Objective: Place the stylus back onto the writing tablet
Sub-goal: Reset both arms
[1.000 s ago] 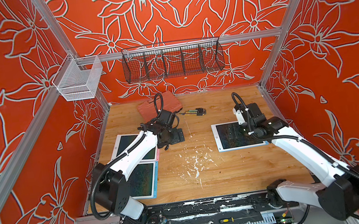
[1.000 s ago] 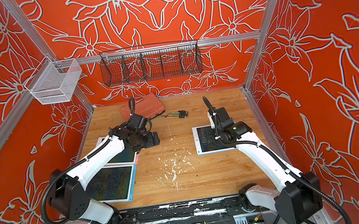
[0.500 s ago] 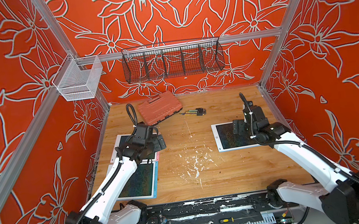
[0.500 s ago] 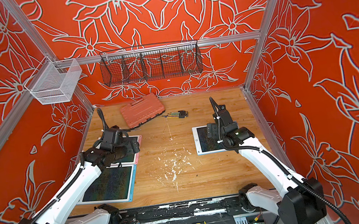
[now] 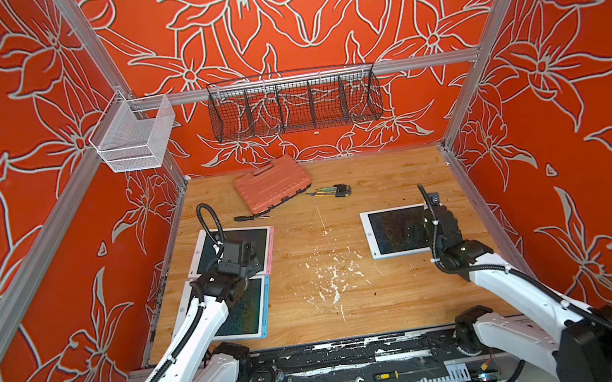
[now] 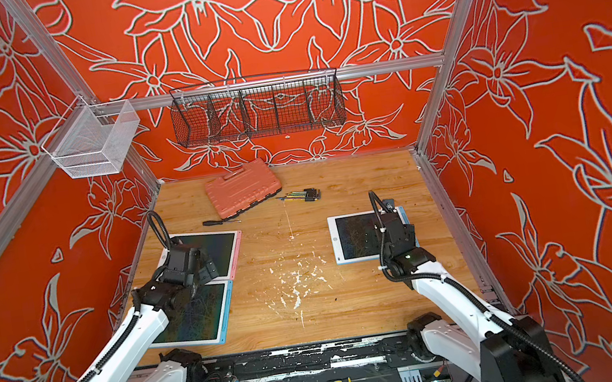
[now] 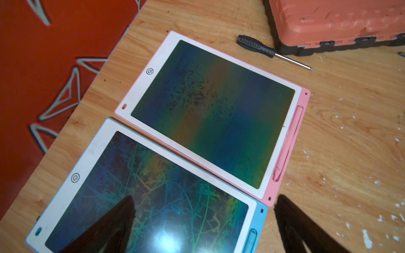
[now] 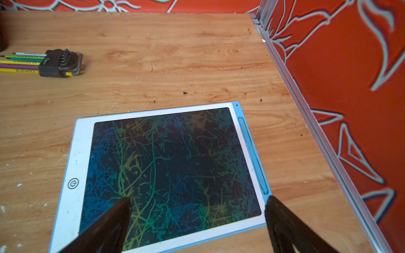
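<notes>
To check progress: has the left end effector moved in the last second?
Yes: the left end effector drew back from the orange case toward the camera.

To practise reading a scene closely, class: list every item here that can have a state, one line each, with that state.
Pink writing tablet: stylus docked, screen faintly marked.
Left blue writing tablet: stylus docked, screen scribbled.
Right blue writing tablet: stylus docked, screen scribbled.
Orange tool case: closed.
Left gripper: open, empty.
Right gripper: open, empty.
Black wire basket: empty.
White mesh basket: empty.

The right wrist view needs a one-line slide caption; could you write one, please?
Right gripper, jaws open, above blue writing tablet; stylus docked in side slot.
</notes>
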Robot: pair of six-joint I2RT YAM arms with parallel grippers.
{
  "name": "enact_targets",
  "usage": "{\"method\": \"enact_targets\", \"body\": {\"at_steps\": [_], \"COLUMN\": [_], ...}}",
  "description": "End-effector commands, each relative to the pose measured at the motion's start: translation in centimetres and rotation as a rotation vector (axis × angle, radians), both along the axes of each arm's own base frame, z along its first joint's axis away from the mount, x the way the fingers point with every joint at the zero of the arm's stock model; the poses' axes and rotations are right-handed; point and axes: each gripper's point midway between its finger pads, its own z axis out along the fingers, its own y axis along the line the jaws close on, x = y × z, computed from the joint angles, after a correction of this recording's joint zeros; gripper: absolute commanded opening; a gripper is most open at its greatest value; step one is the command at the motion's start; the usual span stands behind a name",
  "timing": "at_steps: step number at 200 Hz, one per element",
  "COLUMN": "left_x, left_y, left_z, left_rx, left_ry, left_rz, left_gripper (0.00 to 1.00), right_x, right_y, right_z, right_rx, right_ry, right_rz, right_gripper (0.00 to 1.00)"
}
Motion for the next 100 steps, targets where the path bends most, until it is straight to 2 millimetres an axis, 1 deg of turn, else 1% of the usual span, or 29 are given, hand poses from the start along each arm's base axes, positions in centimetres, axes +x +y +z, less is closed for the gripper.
{"method": "enact_targets", "body": {"at_steps": [1, 20, 30, 32, 36, 54, 73, 100], "left_x": [0.7, 1.2, 1.7, 1.9, 2.0, 2.7, 3.4, 4.8], "left_y": [1.7, 2.8, 3.0, 3.1, 3.2, 3.9, 4.3, 4.4], "left_z": [0.1, -0.6, -0.8, -1.4, -1.8, -2.8, -3.5, -3.9], "left_rx": [0.079, 0.110, 0.112, 0.115, 0.115, 0.107, 0.102, 0.092], "left_ry": [-0.056, -0.056, -0.070, -0.051, -0.043, -0.030, -0.031, -0.077], "left_rz": [0.044, 0.071, 0.071, 0.070, 0.071, 0.098, 0.111, 0.094], "left_gripper": [0.97, 0.97, 0.97, 0.97, 0.97, 0.97, 0.97, 0.98], "right_x": [1.3, 1.6, 1.6, 1.5, 1.6, 1.2, 1.4, 3.2], "right_y": [-0.1, -0.7, -1.1, -1.2, -1.4, -2.1, -2.8, -2.1], "right_z": [1.8, 1.5, 0.9, 0.6, 0.5, -1.4, -2.7, -2.0], "right_rx": [-0.026, -0.083, -0.103, -0.106, -0.107, -0.107, -0.103, -0.113], "right_ry": [-0.088, -0.074, -0.055, -0.049, -0.050, -0.046, -0.052, -0.109], "right_rz": [0.021, 0.019, 0.009, 0.008, 0.003, -0.010, -0.030, 0.028], "right_gripper": [0.97, 0.97, 0.97, 0.97, 0.97, 0.97, 0.97, 0.97]}}
